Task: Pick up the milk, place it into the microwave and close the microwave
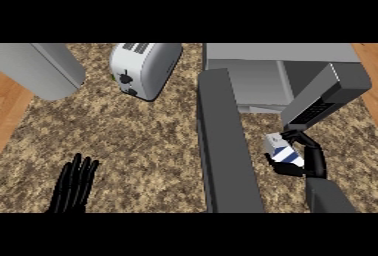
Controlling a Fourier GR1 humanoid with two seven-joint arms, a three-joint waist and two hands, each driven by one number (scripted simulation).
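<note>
1. Black right hand (315, 160), lower right, curls round the milk (283, 151): a boxy white carton with blue bands and no readable writing. Its long axis slants from upper left to lower right, beside the open grey microwave (251, 80).
2. Left hand (74, 185), lower left, rests with fingers spread over the speckled stone surface (148, 145).

Quick count: one milk carton (281, 150) at about 4 o'clock, one microwave (255, 75) at 1, one toaster (148, 67) at 11, one plain grey box (40, 67) at 10, and two hands: left hand (74, 187) at 7, right hand (315, 161) at 4.
</note>
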